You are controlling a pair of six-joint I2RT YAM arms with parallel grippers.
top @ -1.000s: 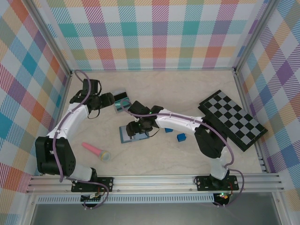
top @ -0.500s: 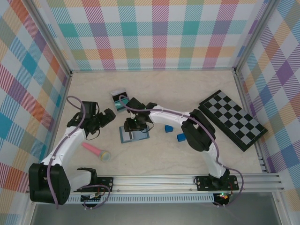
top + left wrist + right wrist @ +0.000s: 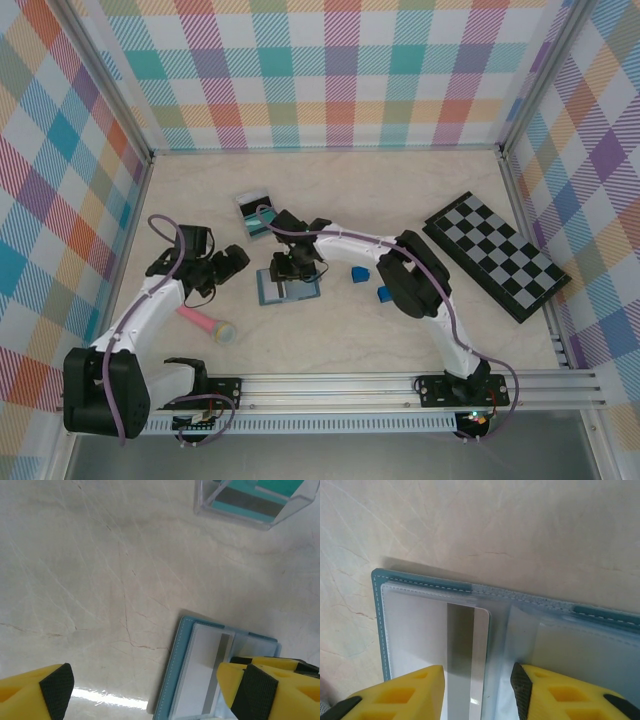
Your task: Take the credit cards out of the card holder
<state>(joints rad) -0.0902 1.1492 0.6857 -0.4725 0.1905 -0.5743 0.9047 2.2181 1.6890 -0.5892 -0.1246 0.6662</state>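
Right wrist, striped card (image 3: 420, 640) inside card holder (image 3: 425, 581)

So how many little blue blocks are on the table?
2. One cube lies just right of the wallet. The other cube sits nearer and further right. More could hide under the arms.

Checkerboard (image 3: 497, 255), blue cubes (image 3: 360, 274) and pink stick (image 3: 205, 323) lie apart.
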